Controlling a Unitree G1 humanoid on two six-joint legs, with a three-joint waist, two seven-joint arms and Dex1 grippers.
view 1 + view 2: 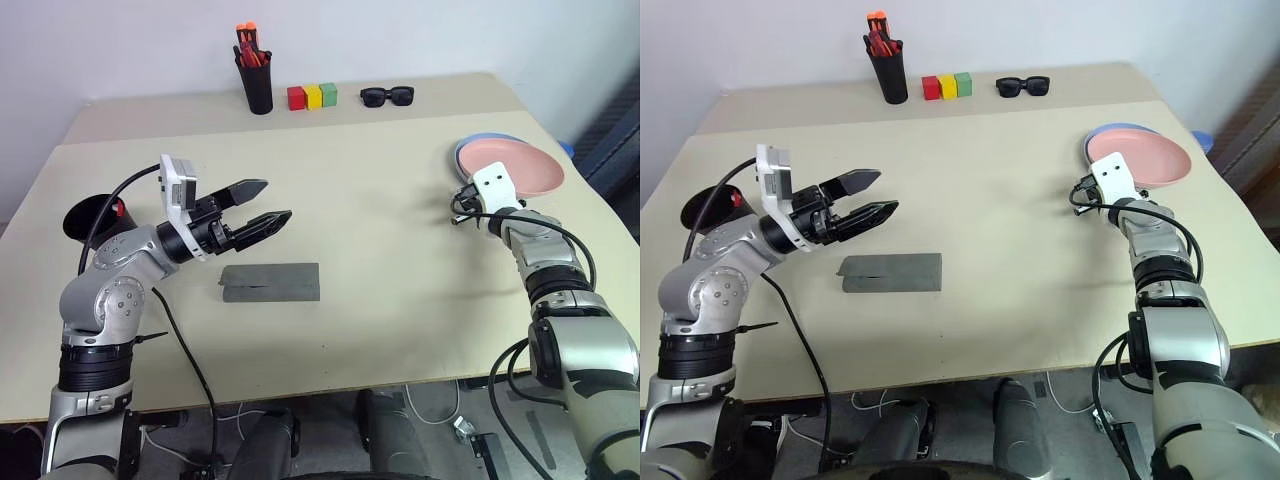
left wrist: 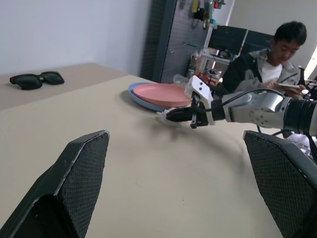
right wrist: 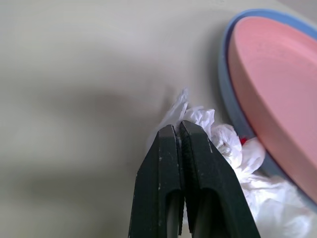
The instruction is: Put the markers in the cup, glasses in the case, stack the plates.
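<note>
The pink plate already sits on the blue plate near the tabletop's right edge. Beside them, the right gripper has its jaws closed on crumpled white plastic; lifting it clear seems next. The left gripper hovers, jaws apart, above the grey case.

Bright, even indoor light falls on a pale table, with no glare. Soft shadows lie beneath both arms. In the right wrist view a broad, blurred shadow spreads across the table just beyond the closed jaws. The left wrist view's background looks slightly soft; its near fingers are sharp.
</note>
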